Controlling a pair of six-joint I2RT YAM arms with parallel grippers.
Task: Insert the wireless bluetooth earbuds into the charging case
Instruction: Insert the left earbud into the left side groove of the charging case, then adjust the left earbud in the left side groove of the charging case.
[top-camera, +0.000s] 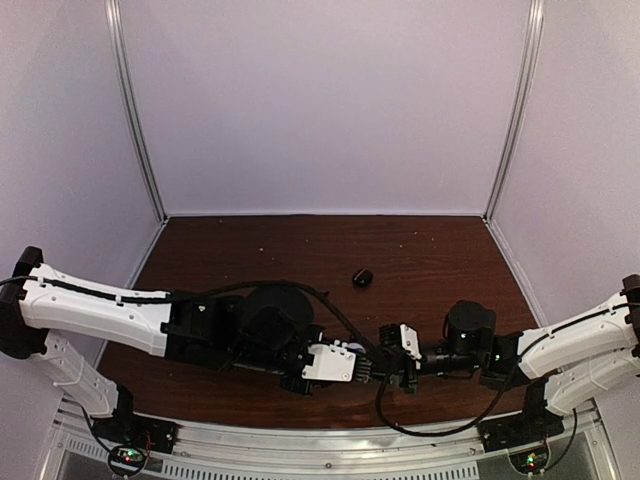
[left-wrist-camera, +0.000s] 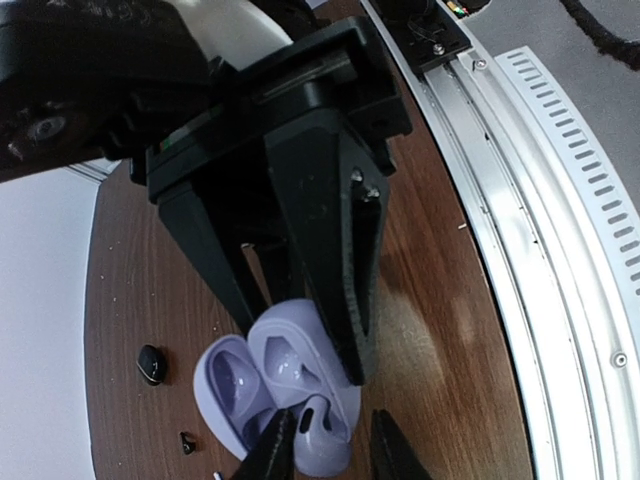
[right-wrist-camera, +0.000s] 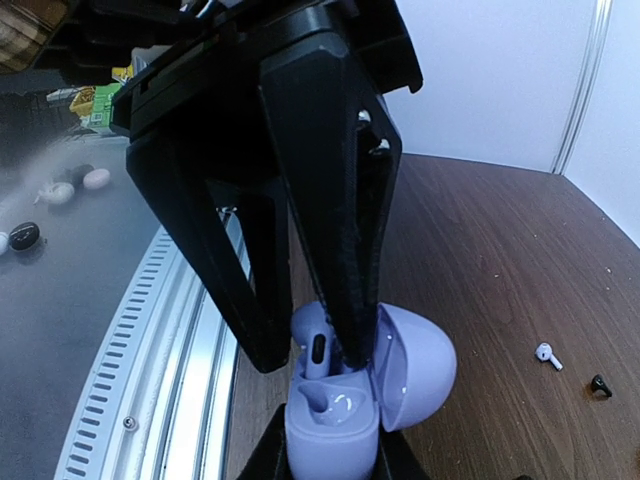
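Rail edge (left-wrist-camera: 520, 250) flanks right tool (left-wrist-camera: 305, 345) clamped on charging case (right-wrist-camera: 420, 365); left tool (right-wrist-camera: 310, 355) slightly apart.

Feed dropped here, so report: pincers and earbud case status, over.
Right pincer shut on open lavender case. Left pincer parted around pale earbud in case. Nothing blocking; white earbud, black earbud loose on table.

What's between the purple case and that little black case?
Only bare tabletop, seen in the left wrist view, separates the lavender case from the black case; a black earbud lies just aside.
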